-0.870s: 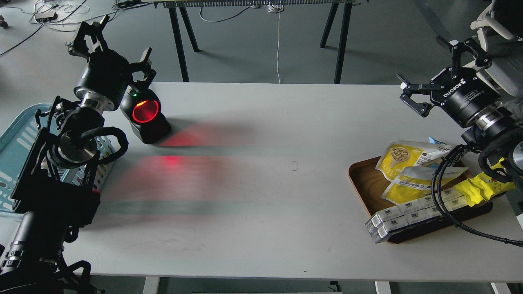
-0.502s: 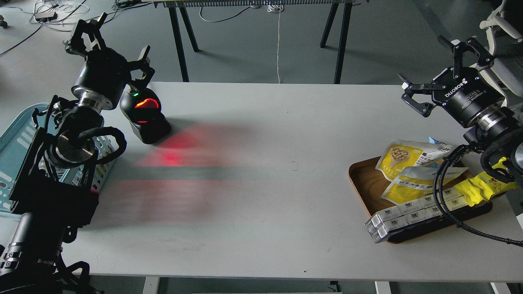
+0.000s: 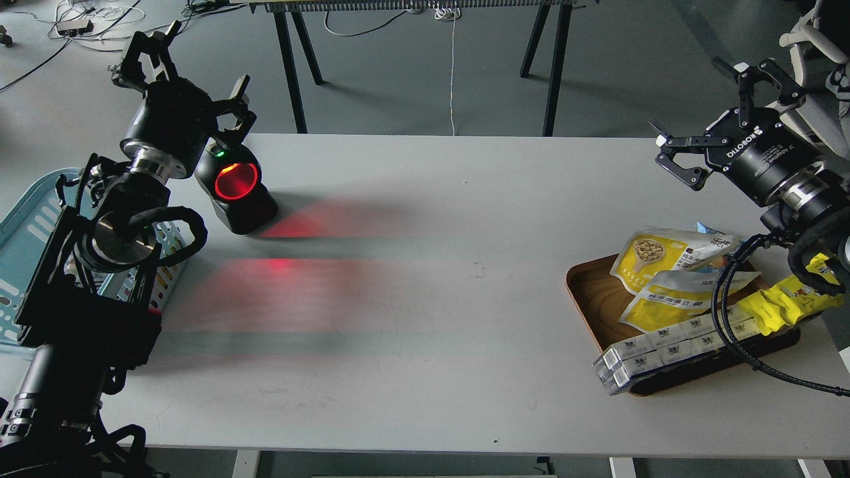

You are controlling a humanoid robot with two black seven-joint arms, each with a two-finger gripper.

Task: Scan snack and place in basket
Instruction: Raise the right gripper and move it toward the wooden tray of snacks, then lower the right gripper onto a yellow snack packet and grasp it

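The snack [image 3: 654, 257], a yellow and white pouch with a round picture of beige balls, lies at the back of the brown wooden tray [image 3: 588, 299] at the table's right. My right gripper [image 3: 714, 116] is open and empty, up in the air behind and above the tray. The light blue basket [image 3: 26, 226] sits at the far left, mostly hidden behind my left arm. My left gripper [image 3: 192, 73] is open and empty, raised just behind the scanner.
A black scanner [image 3: 236, 189] with a glowing red window stands at the table's back left and throws red light on the tabletop. The tray also holds a flatter yellow pouch [image 3: 667, 299], a long yellow wrapper [image 3: 783, 304] and white boxes [image 3: 664, 350].
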